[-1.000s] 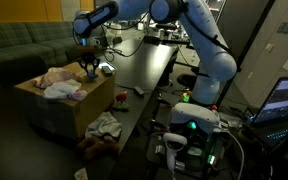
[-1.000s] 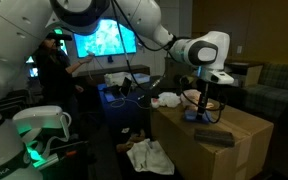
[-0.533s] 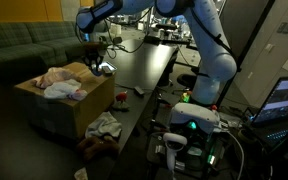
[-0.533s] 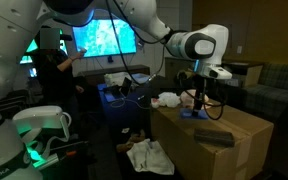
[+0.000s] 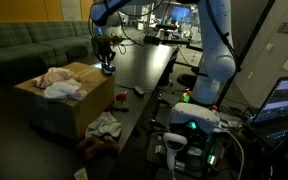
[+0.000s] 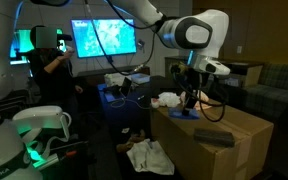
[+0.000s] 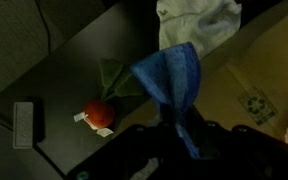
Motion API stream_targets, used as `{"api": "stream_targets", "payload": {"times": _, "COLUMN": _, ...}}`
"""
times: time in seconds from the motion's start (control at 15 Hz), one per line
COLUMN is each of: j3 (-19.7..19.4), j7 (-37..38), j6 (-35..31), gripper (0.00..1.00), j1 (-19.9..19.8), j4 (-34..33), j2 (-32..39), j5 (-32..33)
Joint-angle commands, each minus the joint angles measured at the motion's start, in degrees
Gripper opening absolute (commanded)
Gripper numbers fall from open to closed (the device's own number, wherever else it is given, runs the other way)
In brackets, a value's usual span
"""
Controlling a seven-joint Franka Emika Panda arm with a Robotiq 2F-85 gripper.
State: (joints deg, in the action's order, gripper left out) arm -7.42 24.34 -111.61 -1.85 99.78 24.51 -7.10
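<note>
A blue cloth hangs pinched between the fingers of my gripper, which is shut on it. In both exterior views the gripper hovers over the box's edge nearest the table, with the blue cloth dangling from it. The cardboard box holds a heap of pink and white clothes. In the wrist view a white garment lies beyond the blue cloth.
A long dark table runs beside the box, with a small red object on it. Loose clothes lie on the table by the box. A green couch stands behind. Monitors and a person are at the back.
The gripper has travelled from above the middle of the box toward the dark table, carrying the blue cloth, and its fingers have tightened on the cloth.
</note>
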Motion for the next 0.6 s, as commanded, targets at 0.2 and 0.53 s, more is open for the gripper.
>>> {"api": "stream_targets", "payload": {"times": 0.2, "j3": -2.2, "j7": -5.3, "j6": -5.3, "gripper": 0.11, "j1": -3.6, "j4": 16.1, "j2": -10.0, "j5": 1.1}}
{"api": "stream_targets", "payload": {"times": 0.53, "j3": -4.4, "j7": -7.7, "j6": -13.9, "gripper": 0.11, "j1": -7.2, "j4": 21.7, "j2": -8.4, "j5": 0.1}}
